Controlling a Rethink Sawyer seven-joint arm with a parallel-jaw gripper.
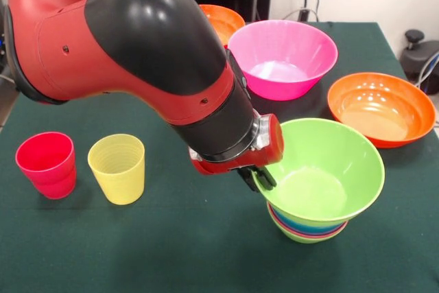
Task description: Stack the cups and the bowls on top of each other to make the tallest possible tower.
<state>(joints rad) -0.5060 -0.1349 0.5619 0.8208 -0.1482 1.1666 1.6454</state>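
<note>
Front view showed us the Sawyer arm [137, 53] reaching down across the green table [171, 252] to the tower [312, 221], a stack of nested bowls whose coloured rims showed as bands at the bottom. We saw the gripper [259, 176] at the near-left rim of the big green bowl [322, 169] that sat topmost on the stack, slightly tilted. One dark finger [264, 178] lay against that rim, on its inner side as far as we could judge; the other was on the outer side, so the gripper was closed on the rim and had hold of the bowl. Behind the tower stood a pink bowl [285, 56], and to its right an orange bowl [381, 108]. Another orange bowl [223, 22] showed partly behind the arm. Well apart, at the table's left, we found the red cup [46, 165] and the yellow cup [118, 168], both upright and just beside each other.
</note>
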